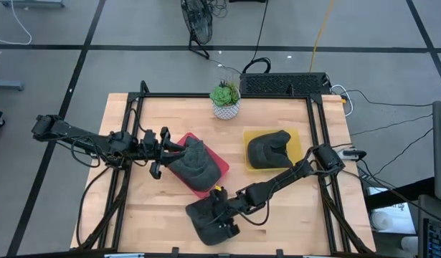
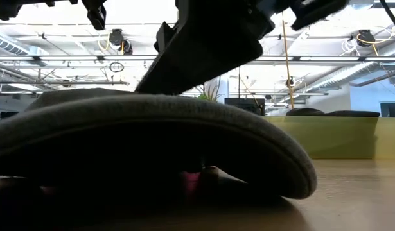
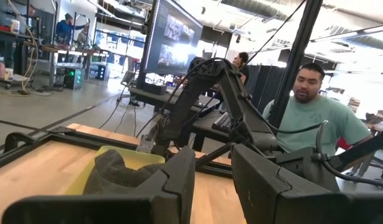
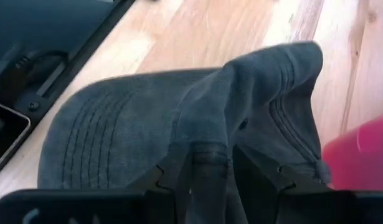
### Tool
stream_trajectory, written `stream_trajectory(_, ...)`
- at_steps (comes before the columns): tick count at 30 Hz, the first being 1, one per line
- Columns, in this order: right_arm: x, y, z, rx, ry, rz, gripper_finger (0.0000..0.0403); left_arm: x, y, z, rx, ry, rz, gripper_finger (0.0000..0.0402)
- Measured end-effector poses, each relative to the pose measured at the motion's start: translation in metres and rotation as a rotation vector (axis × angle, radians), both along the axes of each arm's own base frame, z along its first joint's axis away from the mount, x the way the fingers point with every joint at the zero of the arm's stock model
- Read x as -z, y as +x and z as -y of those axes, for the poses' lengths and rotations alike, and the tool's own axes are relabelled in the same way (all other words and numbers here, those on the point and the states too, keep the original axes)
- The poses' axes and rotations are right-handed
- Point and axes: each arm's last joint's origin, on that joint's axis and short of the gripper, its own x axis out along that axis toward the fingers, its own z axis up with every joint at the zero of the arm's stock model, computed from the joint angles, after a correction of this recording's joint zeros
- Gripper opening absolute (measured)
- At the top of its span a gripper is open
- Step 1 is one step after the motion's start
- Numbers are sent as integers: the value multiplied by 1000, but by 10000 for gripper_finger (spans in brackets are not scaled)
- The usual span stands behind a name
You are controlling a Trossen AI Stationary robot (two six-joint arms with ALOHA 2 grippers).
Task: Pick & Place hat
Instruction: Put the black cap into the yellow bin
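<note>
Hat (image 4: 179, 124): I saw matt grey cloth, rows of stitching on the brim.
Table (image 1: 292, 215): I saw pale wood, smooth, grain visible.
Red tray (image 1: 219, 166): looked like smooth plastic.
Yellow tray (image 1: 295, 136): looked like matt plastic.
Frame (image 1: 317, 129): dark metal, I judged.
Right gripper (image 4: 211, 171): matt black, cloth between its part-open fingers.

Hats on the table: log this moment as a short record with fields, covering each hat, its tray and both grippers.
red tray: holds a dark hat
yellow tray: holds a second dark hat
third hat: on bare wood at the table's near edge
right gripper: part open on third hat, around a fold of fabric
left gripper: high above the red tray; part open, empty
potted plant: far edge, untouched
</note>
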Motion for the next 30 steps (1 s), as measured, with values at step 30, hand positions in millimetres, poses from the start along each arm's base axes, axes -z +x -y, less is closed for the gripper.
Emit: stream_trajectory(30,-28,-19,-4,-36,-19,-37,5,0,0,0,-2,11,4,108)
